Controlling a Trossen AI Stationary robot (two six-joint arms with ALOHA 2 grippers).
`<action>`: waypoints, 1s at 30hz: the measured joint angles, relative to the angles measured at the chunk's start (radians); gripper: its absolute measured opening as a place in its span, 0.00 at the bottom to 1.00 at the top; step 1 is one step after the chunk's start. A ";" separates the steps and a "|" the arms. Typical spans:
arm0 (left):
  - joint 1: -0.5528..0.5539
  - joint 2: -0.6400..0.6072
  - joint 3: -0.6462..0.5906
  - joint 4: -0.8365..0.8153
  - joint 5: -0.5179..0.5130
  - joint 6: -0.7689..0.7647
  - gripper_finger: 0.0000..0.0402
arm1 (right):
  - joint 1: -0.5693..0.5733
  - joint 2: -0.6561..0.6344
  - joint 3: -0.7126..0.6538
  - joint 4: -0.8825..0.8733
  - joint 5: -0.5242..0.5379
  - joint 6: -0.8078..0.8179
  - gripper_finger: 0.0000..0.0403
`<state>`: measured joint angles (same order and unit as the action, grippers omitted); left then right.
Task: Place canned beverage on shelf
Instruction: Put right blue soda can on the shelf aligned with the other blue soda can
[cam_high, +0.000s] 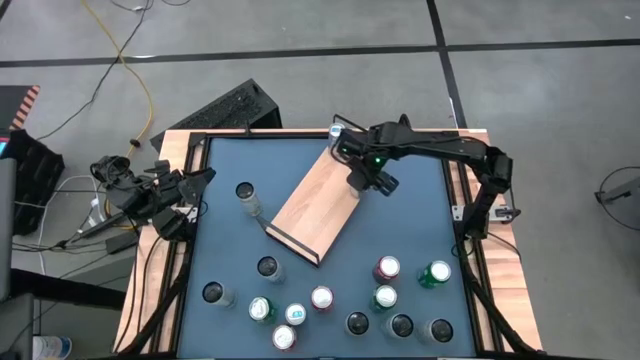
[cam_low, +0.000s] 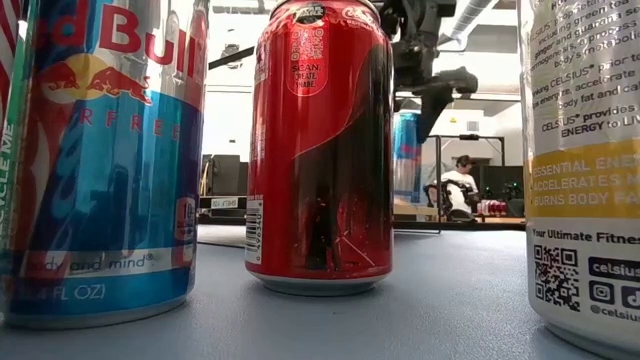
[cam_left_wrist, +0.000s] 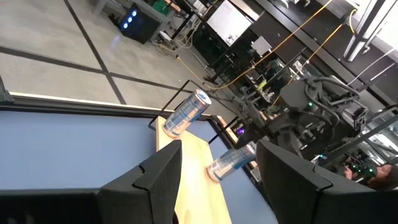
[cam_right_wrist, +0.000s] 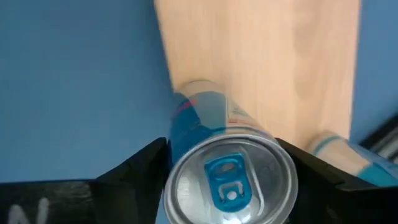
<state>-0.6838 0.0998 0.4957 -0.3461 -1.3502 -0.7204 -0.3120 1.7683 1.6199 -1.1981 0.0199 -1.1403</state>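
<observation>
Right tool (cam_right_wrist: 227, 163) was seen loosening around a blue can (cam_right_wrist: 217, 149) on the shelf (cam_high: 315, 200) edge | risk: can tipped off beneath tool | left tool (cam_left_wrist: 217, 180) parked, part-open, empty.

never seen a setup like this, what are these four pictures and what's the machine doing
Two robot arms work at a blue table. One picture looks down from above, one sits at table height among cans, and one rides on each wrist. A wooden shelf lies mid-table, with many loose cans nearer the front. The right gripper is over the shelf's far end, its fingers around a blue can standing at the shelf's edge; whether they still squeeze it is unclear. The left gripper waits open at the table's left edge.
</observation>
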 joint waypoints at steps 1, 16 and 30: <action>0.000 0.000 0.000 0.000 0.000 0.000 0.48 | 0.000 0.000 0.000 0.000 0.005 0.014 0.68; 0.000 0.000 0.000 -0.004 0.009 0.001 0.48 | 0.002 -0.002 0.000 0.073 0.058 0.071 0.70; 0.000 0.000 0.000 -0.005 0.013 0.009 0.48 | 0.002 -0.003 0.097 0.076 0.061 0.198 0.70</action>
<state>-0.6838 0.1001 0.4957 -0.3509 -1.3368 -0.7113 -0.3103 1.7649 1.7173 -1.1223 0.0807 -0.9419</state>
